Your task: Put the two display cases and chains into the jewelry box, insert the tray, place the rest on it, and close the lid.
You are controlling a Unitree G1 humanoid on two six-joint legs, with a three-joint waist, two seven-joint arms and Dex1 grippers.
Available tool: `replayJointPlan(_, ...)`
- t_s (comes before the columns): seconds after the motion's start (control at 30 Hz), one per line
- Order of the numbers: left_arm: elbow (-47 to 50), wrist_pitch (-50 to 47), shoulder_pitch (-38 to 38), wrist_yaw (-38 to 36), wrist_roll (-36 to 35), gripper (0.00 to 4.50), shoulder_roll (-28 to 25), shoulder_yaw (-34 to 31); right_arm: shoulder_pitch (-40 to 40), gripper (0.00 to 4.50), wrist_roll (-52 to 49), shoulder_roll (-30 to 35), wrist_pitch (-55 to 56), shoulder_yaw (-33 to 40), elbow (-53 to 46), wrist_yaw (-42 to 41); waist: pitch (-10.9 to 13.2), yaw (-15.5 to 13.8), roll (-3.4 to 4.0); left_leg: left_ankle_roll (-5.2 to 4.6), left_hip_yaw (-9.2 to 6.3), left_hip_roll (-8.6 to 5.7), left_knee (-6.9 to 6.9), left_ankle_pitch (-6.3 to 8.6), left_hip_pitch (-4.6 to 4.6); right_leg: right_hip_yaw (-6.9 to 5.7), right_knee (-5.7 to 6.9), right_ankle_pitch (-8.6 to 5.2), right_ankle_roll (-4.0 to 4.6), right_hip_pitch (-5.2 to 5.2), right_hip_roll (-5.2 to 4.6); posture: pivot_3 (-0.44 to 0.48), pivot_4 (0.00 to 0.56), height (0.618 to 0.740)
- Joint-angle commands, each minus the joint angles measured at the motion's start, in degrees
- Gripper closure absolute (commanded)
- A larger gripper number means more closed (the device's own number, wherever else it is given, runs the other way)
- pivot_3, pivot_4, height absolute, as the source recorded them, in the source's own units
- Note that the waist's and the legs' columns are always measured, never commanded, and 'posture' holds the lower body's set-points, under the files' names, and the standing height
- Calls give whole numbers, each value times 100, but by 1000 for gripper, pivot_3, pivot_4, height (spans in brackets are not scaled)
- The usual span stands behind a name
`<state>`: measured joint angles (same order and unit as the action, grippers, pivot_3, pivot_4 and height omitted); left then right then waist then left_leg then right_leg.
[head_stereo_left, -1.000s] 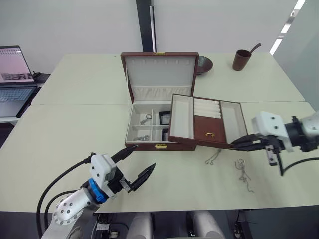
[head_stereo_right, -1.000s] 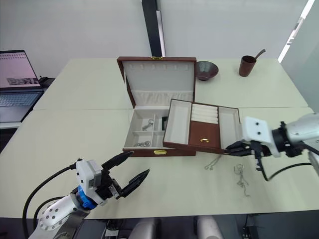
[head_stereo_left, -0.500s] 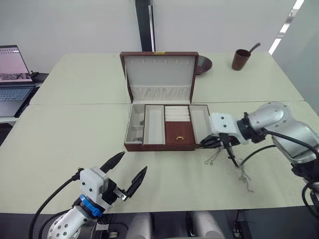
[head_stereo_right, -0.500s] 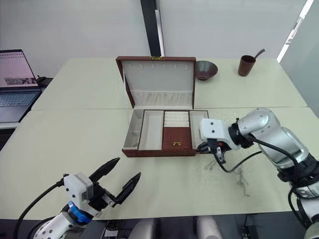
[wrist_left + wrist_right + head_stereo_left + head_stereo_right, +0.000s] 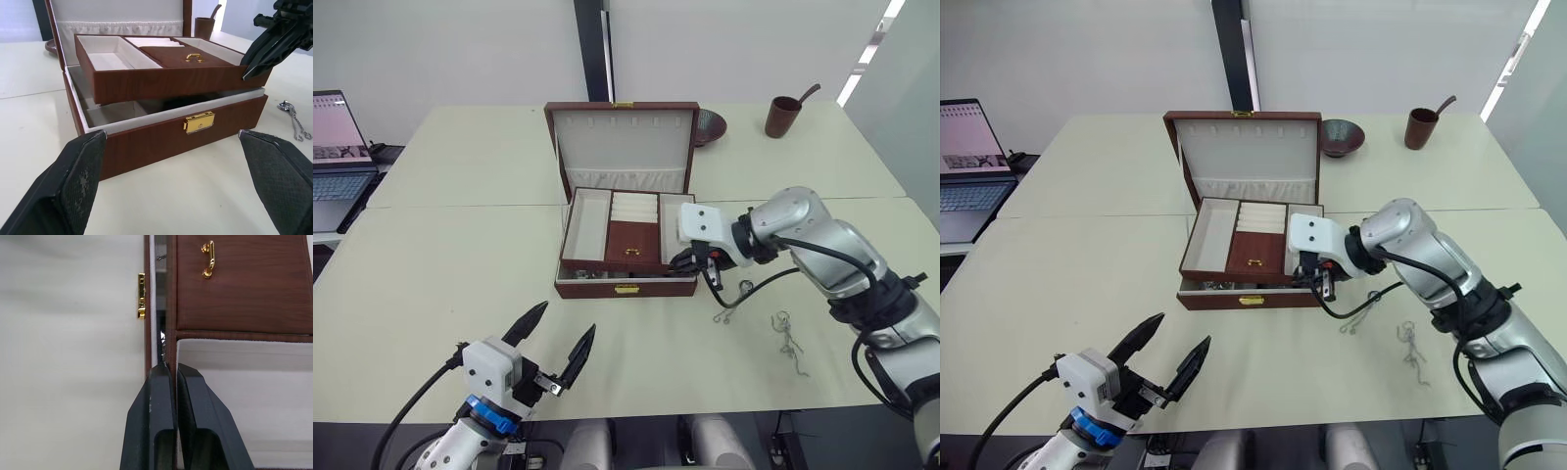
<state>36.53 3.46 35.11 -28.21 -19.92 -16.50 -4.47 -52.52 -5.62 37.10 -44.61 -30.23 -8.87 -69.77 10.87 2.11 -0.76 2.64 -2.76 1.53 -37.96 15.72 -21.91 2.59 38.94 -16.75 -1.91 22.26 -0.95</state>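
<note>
The pale counter (image 5: pixel 431 255) carries the box and the small items. Near its middle sits the jewelry box (image 5: pixel 625 286), a brown wooden case with a gold latch on its front wall and its lid (image 5: pixel 623 147) standing upright behind it, the cream lining facing forward. The tray (image 5: pixel 625 233) hangs over the open box, not seated: in the left wrist view its underside stands clear above the box's rim, with a dark gap between them. It has cream side compartments and a brown centre panel with a small gold handle (image 5: pixel 630 251).

The right gripper (image 5: pixel 686 260) reaches in from the right and pinches the tray's right front corner; in the right wrist view its jaws are clenched on the tray's thin wall, one finger on either side. The left gripper (image 5: pixel 556 345) hovers low over the near part of the counter, well in front of the box, its jaws spread wide and grasping nothing.

On the counter just right of the box's front corner lies a small chain (image 5: pixel 728 310), and a second chain (image 5: pixel 788 336) lies farther right, apart from the first. At the far edge stand a dark bowl (image 5: pixel 710 125) and a brown cup (image 5: pixel 782 117) with a handle sticking out of it. A laptop (image 5: pixel 335 157) sits open off the left edge.
</note>
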Motion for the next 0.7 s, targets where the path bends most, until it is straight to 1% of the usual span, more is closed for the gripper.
replayJointPlan(0.03,221,136,132,83,-63,0,88,-33,-207,4479,82,-67,-40,-26,-40,27,0,-5,0,0,-1,0,0,0,-1,0,0,0,0,0,0,0,150,740)
replayJointPlan(0.33,190,178,131,172,-46,0,167,-2,-221,4479,211,-83,30,-225,-31,-42,0,-8,0,0,-2,0,1,0,-4,-2,0,0,0,2,-2,0,150,740)
replayJointPlan(0.7,189,196,125,196,-5,0,163,59,-234,4479,256,-126,161,-230,129,-67,0,-8,0,0,-1,-1,1,0,-3,-2,0,0,0,2,-1,0,150,740)
